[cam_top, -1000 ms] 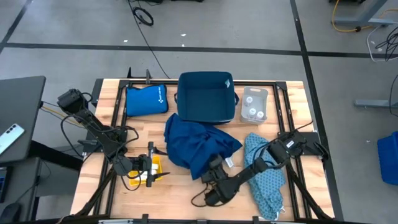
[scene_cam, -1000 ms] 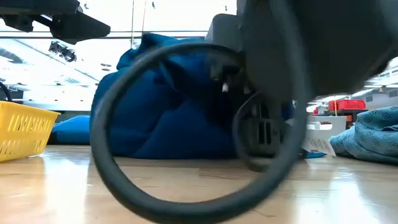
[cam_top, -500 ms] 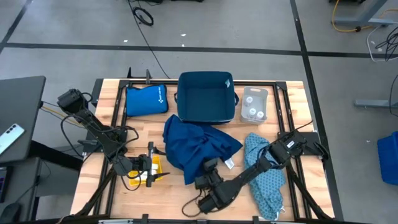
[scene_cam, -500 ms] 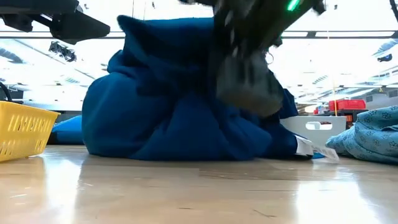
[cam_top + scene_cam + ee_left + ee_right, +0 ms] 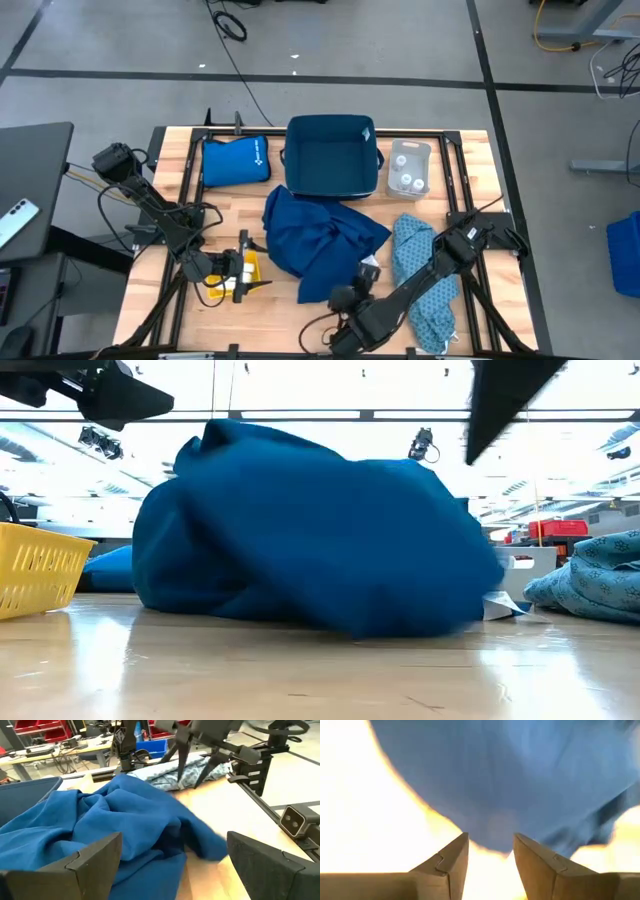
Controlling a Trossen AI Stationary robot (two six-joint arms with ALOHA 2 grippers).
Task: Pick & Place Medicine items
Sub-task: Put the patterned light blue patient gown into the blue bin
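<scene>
The medicine items I can see are small round whitish bottles [image 5: 408,181] standing in a clear box [image 5: 409,152] at the far right. A crumpled dark blue cloth [image 5: 322,235] lies mid-table and looks blurred in the low view [image 5: 320,540]. My right gripper [image 5: 343,298] hangs above the cloth's near edge, pointing steeply down. Its fingers [image 5: 451,858] are open with nothing between them, and the left wrist view shows the gripper [image 5: 192,780] clear of the table. My left gripper [image 5: 236,276] stays open over the yellow tray [image 5: 40,565] at the near left, facing the cloth [image 5: 115,820].
A dark blue bin [image 5: 331,155] stands at the far centre, with a flat blue pouch [image 5: 236,160] to its left. A patterned pale blue cloth [image 5: 425,280] lies at the near right under the right arm. A white tag [image 5: 500,605] sticks out of the dark cloth.
My right gripper has risen a little at the blue cloth's near edge, moved toward the near edge and turned about. The cloth first bunched up taller. Its near right part has now dropped and spread toward the table's right.
</scene>
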